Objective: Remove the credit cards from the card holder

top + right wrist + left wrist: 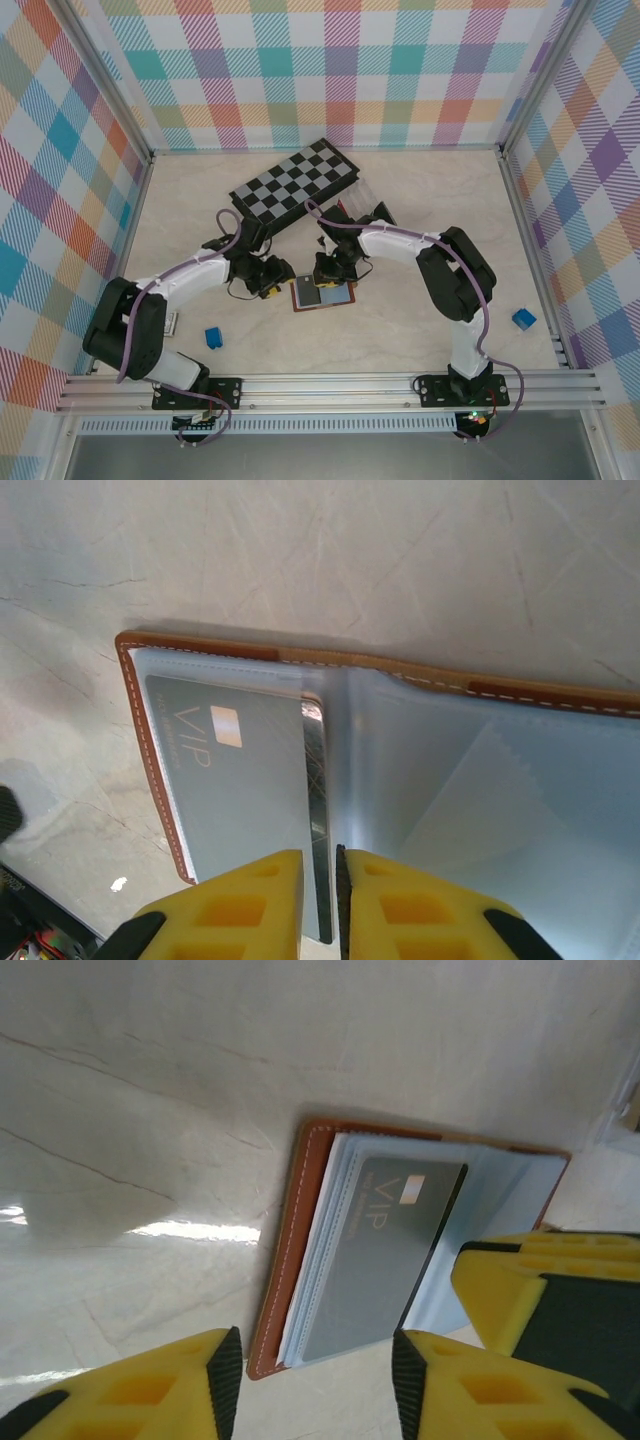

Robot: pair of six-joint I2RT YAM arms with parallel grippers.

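I am seeing the card holder [470, 770] showing tan-brown leather with white stitching and a pale blue-grey lining, and its card [240, 780] showing silver-grey with pale "VIP" lettering and a gold chip. My jaws are showing yellow with black pads over the cream, faintly veined worktop [300, 560]. The chessboard [293, 183] is showing black and grey checks, and the walls [320, 70] are showing pastel plaid.

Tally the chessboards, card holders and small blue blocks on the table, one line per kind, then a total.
chessboard: 1
card holder: 1
blue blocks: 2
Total: 4
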